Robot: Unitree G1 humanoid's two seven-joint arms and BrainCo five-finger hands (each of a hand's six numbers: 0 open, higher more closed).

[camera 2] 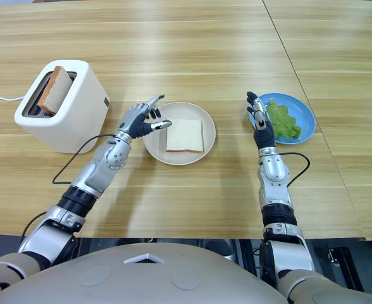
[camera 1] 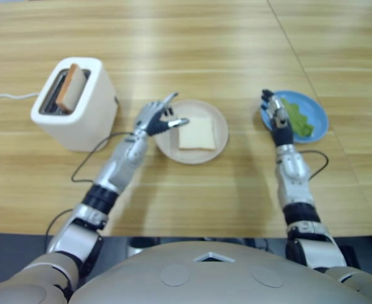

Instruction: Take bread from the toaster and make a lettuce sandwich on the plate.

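Left hand [camera 2: 140, 120]: fingers spread, holding nothing. Toaster [camera 2: 78, 123], one slice [camera 2: 52, 90] upright in its slot, stands well to their left. The plate [camera 2: 155, 147] rim lies under their tips, with bread [camera 2: 185, 135] flat just beyond. Right hand [camera 2: 262, 126]: fingers extended, empty, at the blue dish [camera 2: 307, 120] edge. Lettuce [camera 2: 282, 120], crinkled green, lies just right of them, its long axis roughly parallel to the fingers. The right hand is nearer.

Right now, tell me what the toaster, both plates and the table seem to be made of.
Toaster: likely plastic casing, cream, smooth and matte; rounded moulded corners, no metallic shine.
Beige plate: ceramic or plastic, smooth, faint sheen; cannot tell which.
Blue plate: the same doubt, evenly coloured, smooth rim.
Table: wood or wood-look laminate, light grain lines running along planks.
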